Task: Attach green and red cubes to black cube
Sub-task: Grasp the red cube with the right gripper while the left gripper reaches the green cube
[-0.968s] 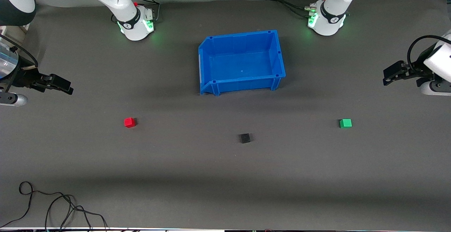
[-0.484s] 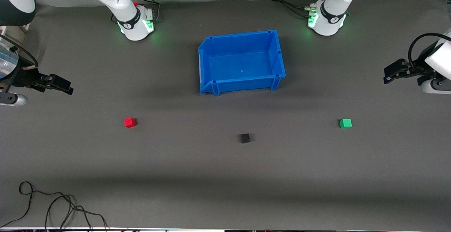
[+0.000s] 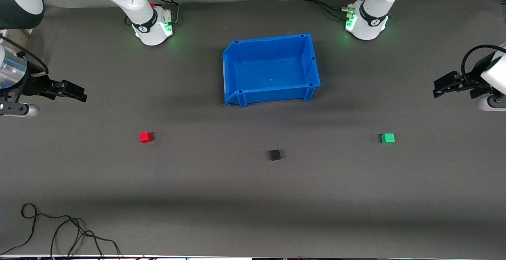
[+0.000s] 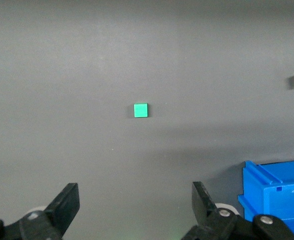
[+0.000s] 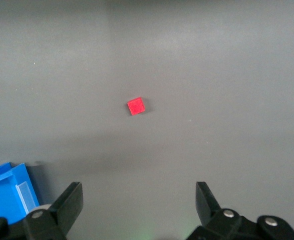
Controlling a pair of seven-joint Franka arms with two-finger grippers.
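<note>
Red cube [image 3: 145,137], black cube [image 3: 275,155], green cube [image 3: 387,138] lay apart on table. Left gripper [image 4: 135,202] and right gripper [image 5: 138,200] hung wide, empty, over table ends.

Bare table [image 3: 221,181] surrounds the red cube [image 3: 145,137], black cube [image 3: 275,155] and green cube [image 3: 387,138], all well apart. The blue bin [image 3: 270,69] stands farther from the camera, a cable [image 3: 59,230] nearer.
</note>
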